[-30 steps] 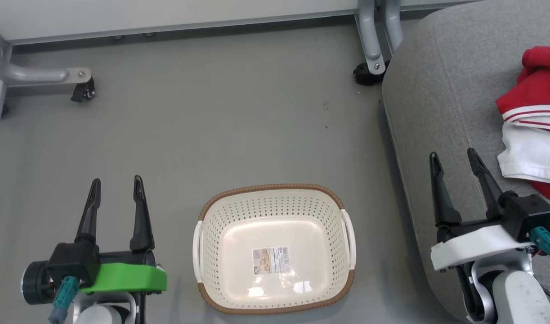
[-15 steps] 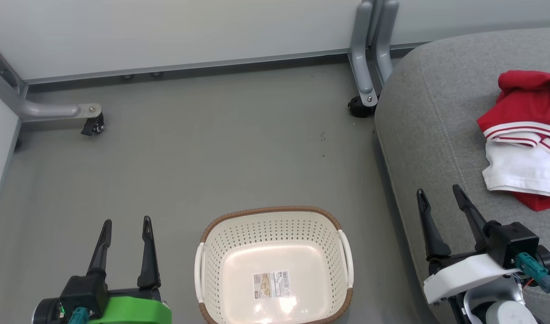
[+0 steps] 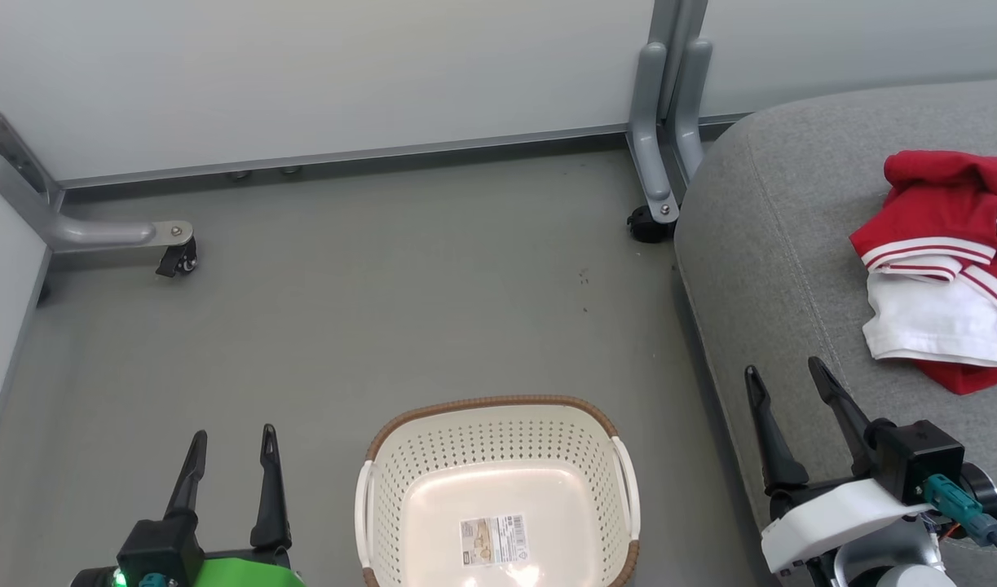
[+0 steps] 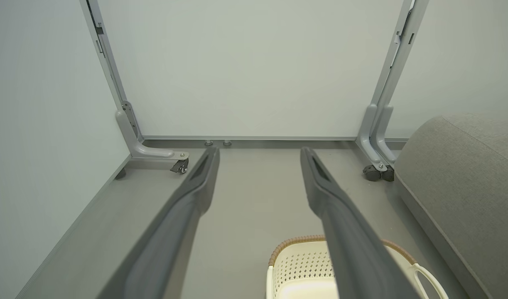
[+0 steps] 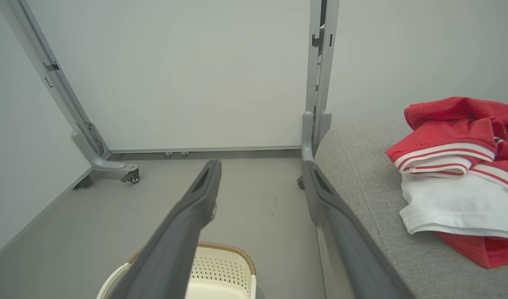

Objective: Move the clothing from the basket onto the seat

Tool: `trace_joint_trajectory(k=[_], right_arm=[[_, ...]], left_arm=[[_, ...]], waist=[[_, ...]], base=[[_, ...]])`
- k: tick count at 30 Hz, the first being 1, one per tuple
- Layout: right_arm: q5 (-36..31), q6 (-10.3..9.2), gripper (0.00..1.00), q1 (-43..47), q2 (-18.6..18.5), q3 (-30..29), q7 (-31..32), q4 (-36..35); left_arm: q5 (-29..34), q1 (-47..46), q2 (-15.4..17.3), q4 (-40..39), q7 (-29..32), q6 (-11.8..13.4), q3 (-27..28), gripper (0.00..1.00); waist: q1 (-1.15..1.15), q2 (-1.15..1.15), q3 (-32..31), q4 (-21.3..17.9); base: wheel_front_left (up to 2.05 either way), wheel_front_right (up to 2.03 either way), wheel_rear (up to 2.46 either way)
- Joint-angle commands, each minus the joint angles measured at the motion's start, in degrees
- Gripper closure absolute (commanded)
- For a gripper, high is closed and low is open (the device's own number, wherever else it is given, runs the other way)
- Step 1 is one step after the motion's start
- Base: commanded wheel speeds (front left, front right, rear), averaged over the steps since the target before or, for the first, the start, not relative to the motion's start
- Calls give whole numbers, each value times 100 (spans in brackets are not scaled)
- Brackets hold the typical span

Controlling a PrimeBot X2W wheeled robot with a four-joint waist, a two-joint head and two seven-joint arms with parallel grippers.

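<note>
Red and white clothing [image 3: 938,269] lies heaped on the grey seat [image 3: 775,269], in from its left edge. The basket [image 3: 498,440] sits on the floor [image 3: 384,285], label showing. Left jaws and right jaws stand apart, empty.

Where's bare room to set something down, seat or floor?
Seat: bare strip between its left edge and the clothing; crowded where that pile lies. Floor: open from the basket to the wall, between the two caster legs.

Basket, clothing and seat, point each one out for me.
basket [image 3: 498,444]: head view, on its far perforated wall.
clothing [image 3: 934,326]: head view, on the white piece.
seat [image 3: 775,269]: head view, on bare grey cushion beside the clothing.
</note>
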Motion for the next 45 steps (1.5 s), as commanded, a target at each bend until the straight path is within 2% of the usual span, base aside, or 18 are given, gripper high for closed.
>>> trace_joint_trajectory(k=[1, 20, 21, 24, 45], right_arm=[[10, 0, 0, 86, -6, 0, 17, -31], [24, 0, 0, 129, -1, 30, 73, -25], [18, 0, 100, 72, 7, 38, 46, -14], [123, 0, 100, 103, 21, 65, 29, 67], [2570, 0, 100, -257, -128, -11, 139, 563]], left_arm=[[32, 85, -3, 17, -16, -12, 23, 0], [109, 103, -85, 293, -16, -74, 127, 0], [112, 23, -87, 294, 2, -59, 104, 100], [10, -10, -101, 423, 56, -67, 111, 100], [-2160, -312, -142, 466, 619, -266, 367, 100]], waist=[[0, 0, -19, 8], [0, 0, -151, 35], [0, 0, -151, 34], [0, 0, -153, 36], [0, 0, -177, 60]], base=[[0, 0, 0], [0, 0, 0], [0, 0, 0], [0, 0, 0], [0, 0, 0]])
